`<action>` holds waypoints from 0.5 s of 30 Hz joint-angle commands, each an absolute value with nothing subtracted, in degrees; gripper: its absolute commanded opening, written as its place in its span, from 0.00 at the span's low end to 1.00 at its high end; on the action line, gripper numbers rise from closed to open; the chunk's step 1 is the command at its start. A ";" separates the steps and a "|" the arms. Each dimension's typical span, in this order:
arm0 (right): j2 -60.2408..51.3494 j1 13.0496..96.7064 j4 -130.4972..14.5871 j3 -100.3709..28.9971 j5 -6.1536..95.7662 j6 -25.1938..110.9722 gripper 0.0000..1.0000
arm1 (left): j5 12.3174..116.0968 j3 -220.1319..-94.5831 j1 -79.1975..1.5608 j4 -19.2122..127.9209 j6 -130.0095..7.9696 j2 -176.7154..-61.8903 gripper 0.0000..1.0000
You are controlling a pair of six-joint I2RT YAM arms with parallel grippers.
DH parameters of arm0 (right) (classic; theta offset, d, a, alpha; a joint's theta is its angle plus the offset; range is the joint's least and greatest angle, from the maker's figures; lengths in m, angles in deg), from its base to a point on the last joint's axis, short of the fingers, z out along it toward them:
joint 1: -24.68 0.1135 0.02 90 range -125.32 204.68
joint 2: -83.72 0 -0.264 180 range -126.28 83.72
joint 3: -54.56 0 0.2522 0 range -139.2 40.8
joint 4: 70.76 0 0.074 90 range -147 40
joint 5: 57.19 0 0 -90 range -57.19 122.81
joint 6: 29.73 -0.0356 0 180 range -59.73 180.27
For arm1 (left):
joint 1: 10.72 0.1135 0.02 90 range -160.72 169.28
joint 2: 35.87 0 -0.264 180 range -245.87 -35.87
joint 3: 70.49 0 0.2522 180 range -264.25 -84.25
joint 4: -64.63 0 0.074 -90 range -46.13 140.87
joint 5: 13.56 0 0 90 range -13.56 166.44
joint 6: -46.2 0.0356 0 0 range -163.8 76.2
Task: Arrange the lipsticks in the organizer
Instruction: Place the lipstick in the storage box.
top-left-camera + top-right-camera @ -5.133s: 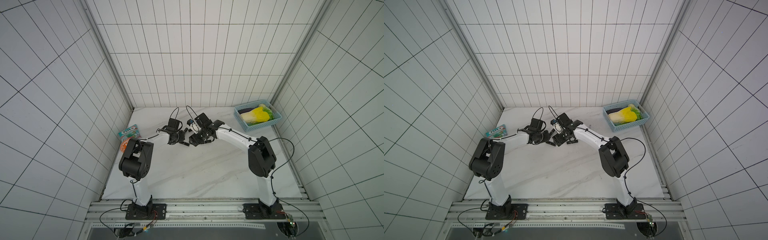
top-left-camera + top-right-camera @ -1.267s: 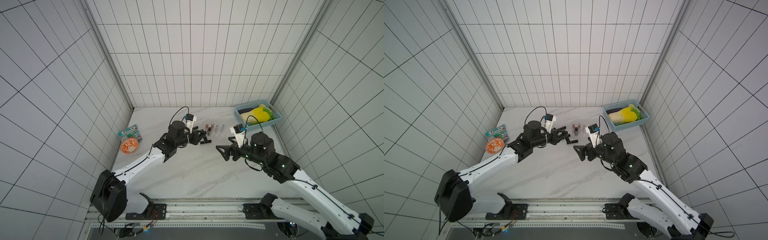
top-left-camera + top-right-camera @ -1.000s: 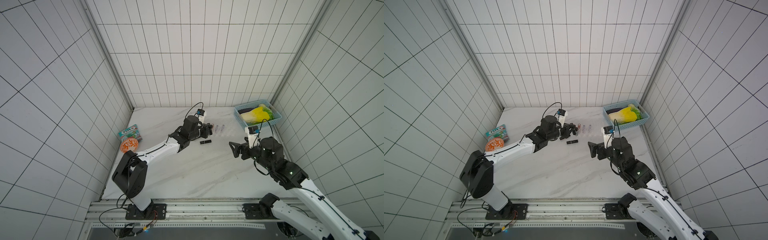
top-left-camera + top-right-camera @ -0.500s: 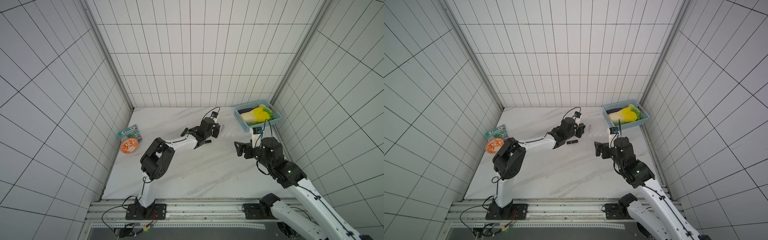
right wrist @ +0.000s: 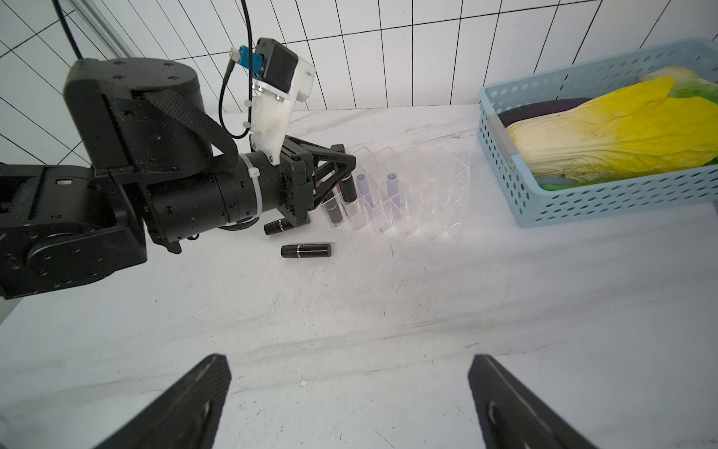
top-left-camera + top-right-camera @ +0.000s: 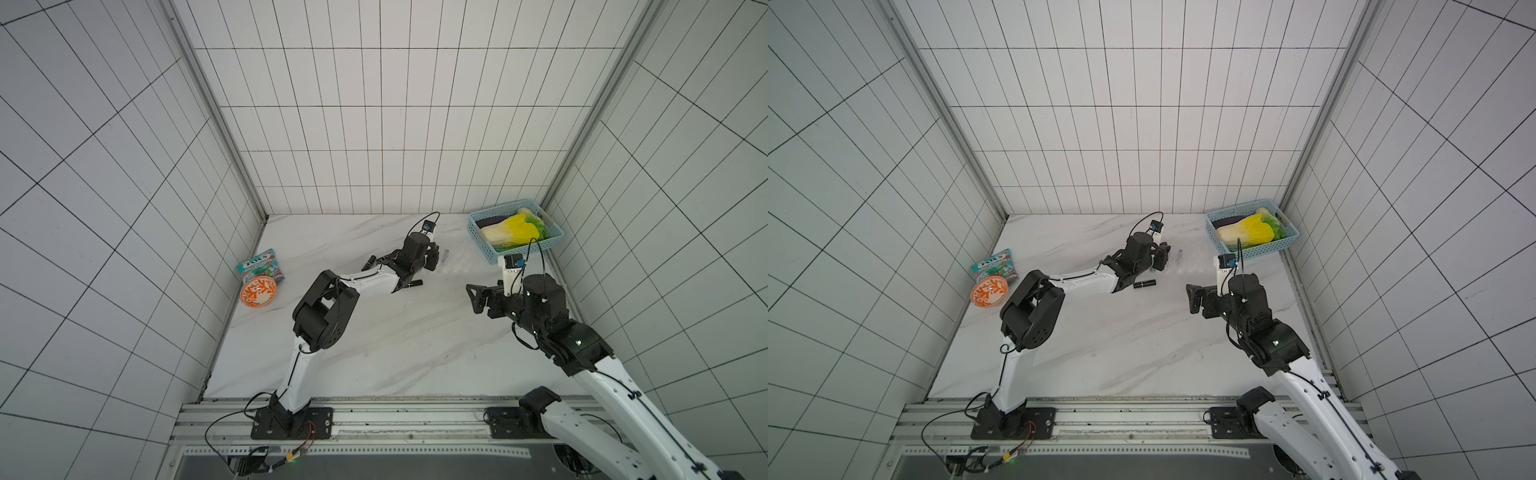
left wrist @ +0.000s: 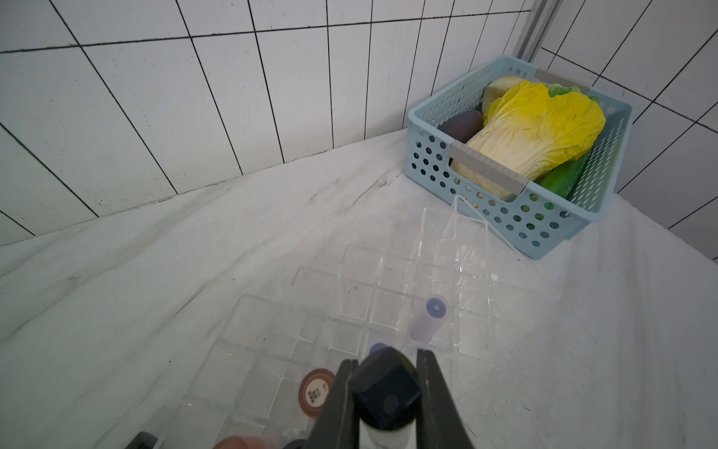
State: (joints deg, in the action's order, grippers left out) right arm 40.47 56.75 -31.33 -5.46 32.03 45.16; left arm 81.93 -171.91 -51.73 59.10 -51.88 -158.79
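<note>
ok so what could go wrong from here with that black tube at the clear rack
1. The black tube in the left pincer hangs close to a lavender-capped tube already standing in the rack; lowered off-centre it may hit that cap or a slot wall.
2. Nothing steadies the rack; the right pincer is open and away, so a push could slide it.
3. A loose black tube lies by the left arm and could get rolled.

I count at least 5 black lipsticks (image 5: 307, 250) (some partly hidden), 2 lavender-capped ones (image 5: 392, 182), 1 organizer (image 5: 439, 194), 1 basket (image 5: 582, 210).
</note>
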 commanded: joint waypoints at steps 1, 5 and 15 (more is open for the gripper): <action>40.81 55.94 -30.90 -4.28 33.15 44.63 1.00 | 82.85 -173.68 -51.10 60.08 -51.88 -160.76 0.13; 40.90 55.77 -30.81 -4.37 33.77 44.54 1.00 | 81.85 -173.96 -50.39 59.71 -52.49 -161.70 0.15; 41.17 55.57 -30.35 -4.46 34.35 44.45 1.00 | 79.28 -173.31 -51.07 59.40 -51.91 -160.50 0.57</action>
State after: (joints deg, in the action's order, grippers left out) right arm 40.50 56.36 -30.96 -5.46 33.76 44.98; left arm 80.27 -172.76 -50.75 58.84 -51.94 -160.80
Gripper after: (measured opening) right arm 0.998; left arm 0.537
